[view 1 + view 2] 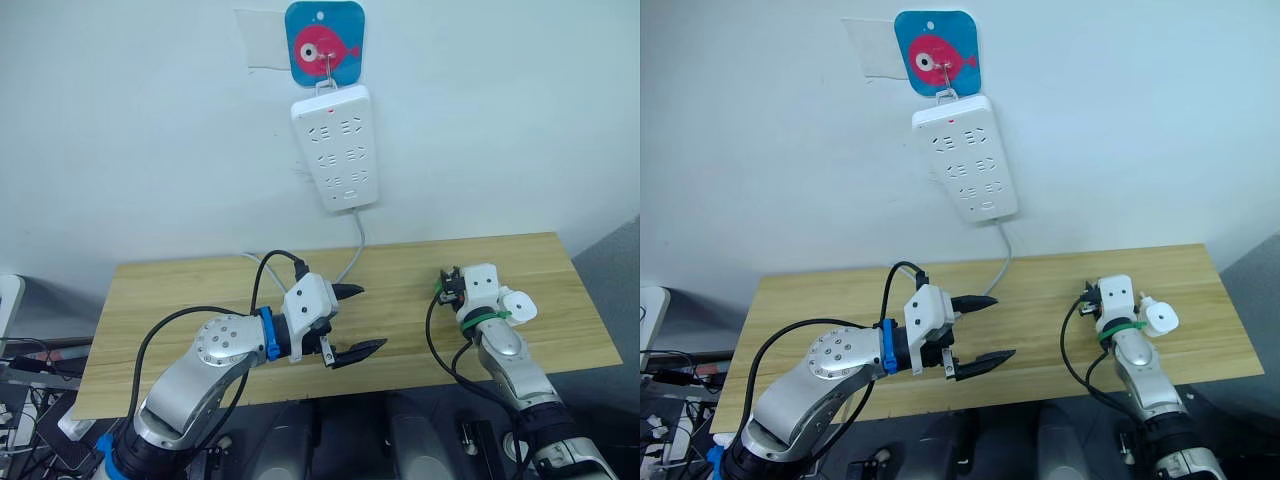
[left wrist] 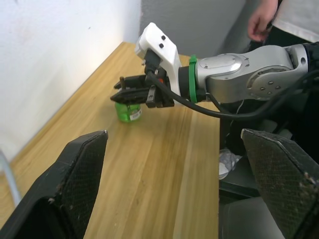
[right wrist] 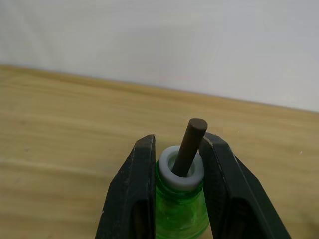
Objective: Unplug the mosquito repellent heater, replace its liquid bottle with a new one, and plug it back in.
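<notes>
My right gripper [image 3: 179, 142] is shut on the neck of a green liquid bottle [image 3: 180, 204], which has a white collar and a dark wick [image 3: 192, 142]. The bottle [image 2: 128, 110] stands upright on the wooden table [image 1: 200, 290], right of centre. Just right of my right wrist sits the small white rounded heater [image 1: 518, 306], unplugged. My left gripper [image 1: 370, 318] hovers open over the table's middle with nothing between its fingers, pointing toward the right gripper [image 2: 133, 90].
A white power strip [image 1: 337, 147] hangs on the wall from a blue fish hook [image 1: 323, 40], with its cable running down to the table's back edge. A person's hand [image 2: 261, 20] shows beyond the table's right end.
</notes>
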Robot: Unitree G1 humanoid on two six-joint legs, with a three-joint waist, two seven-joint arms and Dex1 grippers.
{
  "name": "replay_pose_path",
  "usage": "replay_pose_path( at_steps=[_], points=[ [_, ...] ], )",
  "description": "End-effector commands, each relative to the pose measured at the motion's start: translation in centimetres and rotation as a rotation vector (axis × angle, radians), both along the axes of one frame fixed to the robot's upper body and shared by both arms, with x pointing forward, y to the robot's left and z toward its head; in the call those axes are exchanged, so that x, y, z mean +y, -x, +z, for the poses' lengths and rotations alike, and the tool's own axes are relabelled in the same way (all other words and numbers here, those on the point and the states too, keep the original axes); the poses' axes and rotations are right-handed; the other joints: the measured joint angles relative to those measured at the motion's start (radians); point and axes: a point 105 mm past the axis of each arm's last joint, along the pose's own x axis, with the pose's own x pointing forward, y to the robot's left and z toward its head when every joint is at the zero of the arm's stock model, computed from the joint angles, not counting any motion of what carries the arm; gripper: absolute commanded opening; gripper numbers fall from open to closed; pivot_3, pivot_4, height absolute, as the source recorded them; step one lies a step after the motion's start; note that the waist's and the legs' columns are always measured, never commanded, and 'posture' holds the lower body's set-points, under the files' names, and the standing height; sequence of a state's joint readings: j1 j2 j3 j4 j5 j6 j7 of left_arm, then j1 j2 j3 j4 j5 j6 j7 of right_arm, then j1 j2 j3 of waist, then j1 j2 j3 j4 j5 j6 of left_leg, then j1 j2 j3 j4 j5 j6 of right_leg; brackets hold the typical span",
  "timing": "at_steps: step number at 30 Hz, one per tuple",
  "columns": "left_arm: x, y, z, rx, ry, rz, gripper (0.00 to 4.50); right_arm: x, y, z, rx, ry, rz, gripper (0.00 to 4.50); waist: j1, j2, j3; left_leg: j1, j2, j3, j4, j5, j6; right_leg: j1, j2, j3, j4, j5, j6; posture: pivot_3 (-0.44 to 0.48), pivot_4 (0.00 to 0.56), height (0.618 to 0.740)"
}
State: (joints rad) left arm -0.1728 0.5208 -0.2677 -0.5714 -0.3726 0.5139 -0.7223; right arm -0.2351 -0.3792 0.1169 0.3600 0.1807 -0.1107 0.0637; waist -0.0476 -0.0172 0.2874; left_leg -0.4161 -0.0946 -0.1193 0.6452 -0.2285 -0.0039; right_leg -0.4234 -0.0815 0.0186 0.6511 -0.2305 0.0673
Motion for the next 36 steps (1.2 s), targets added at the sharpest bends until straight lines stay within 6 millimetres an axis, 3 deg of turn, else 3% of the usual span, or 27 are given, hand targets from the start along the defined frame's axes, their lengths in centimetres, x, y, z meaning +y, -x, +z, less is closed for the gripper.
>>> replay_pose_path(
  at_steps=[1,6,16,17,21,24,28,33,36],
  points=[
    [0.0,-0.2,1.2,-0.051,0.026,0.015,4.50,-0.2,-0.2,0.3,-0.043,0.010,0.004,0.85,0.002,0.000,-0.002,0.000,0.000,0.000,0.000,0.000,0.000,0.000,0.000,0.000,0.000,0.000,0.000,-0.035,0.225,0.740],
    [0.0,0.0,1.2,-0.044,0.031,0.012,4.50,-0.4,-0.4,-0.4,-0.031,0.010,-0.002,0.85,0.003,0.001,-0.010,0.000,0.000,0.000,0.000,0.000,0.000,0.000,0.000,0.000,0.001,0.000,0.000,-0.024,0.220,0.740],
    [0.7,0.4,0.8,-0.035,0.032,0.036,4.50,-0.9,2.1,-0.3,-0.005,0.017,0.065,4.36,0.012,0.002,-0.020,0.001,0.000,0.000,0.000,0.000,0.000,0.000,0.000,0.000,0.001,0.000,0.000,-0.032,0.232,0.740],
    [1.0,0.4,0.7,-0.039,0.031,0.049,4.50,-0.9,2.5,-0.1,0.000,0.011,0.073,4.47,0.012,0.002,-0.021,0.001,0.000,0.000,0.000,0.000,0.000,0.000,0.000,0.001,0.001,0.000,0.000,-0.033,0.234,0.740],
    [2.0,0.5,0.3,-0.044,0.038,0.104,4.50,-1.1,4.1,0.7,0.023,-0.009,0.083,4.47,0.014,0.004,-0.021,0.001,0.000,-0.001,0.000,0.000,0.000,0.000,-0.003,0.000,0.002,0.000,0.000,-0.028,0.246,0.740],
    [4.1,1.3,0.0,-0.077,0.151,0.287,4.50,-1.0,6.4,3.3,0.038,0.006,0.109,4.47,0.014,0.004,-0.022,0.001,0.000,-0.001,0.000,-0.002,0.004,0.000,-0.005,0.001,0.001,-0.001,0.000,-0.017,0.276,0.740],
    [6.4,1.7,-1.3,-0.123,0.168,0.503,4.50,2.6,7.5,5.7,0.077,-0.015,0.312,4.47,0.016,0.003,-0.021,0.001,0.001,-0.001,-0.001,-0.003,0.004,0.002,-0.005,0.000,-0.002,-0.001,-0.001,-0.013,0.291,0.740],
    [10.2,2.4,-3.8,-0.091,0.177,0.805,4.50,8.6,9.1,7.8,0.132,0.005,0.763,4.47,0.019,0.001,-0.020,0.001,0.001,-0.003,0.000,-0.003,0.004,0.004,-0.005,-0.003,-0.004,-0.004,-0.003,-0.007,0.306,0.740],
    [11.6,3.2,-6.0,-0.048,0.189,0.944,4.50,10.7,9.5,8.4,0.151,0.065,0.964,4.47,0.024,-0.002,-0.018,-0.001,0.000,-0.004,0.000,-0.004,0.006,0.004,-0.006,-0.005,-0.006,-0.003,-0.001,0.007,0.309,0.740]
  ],
)
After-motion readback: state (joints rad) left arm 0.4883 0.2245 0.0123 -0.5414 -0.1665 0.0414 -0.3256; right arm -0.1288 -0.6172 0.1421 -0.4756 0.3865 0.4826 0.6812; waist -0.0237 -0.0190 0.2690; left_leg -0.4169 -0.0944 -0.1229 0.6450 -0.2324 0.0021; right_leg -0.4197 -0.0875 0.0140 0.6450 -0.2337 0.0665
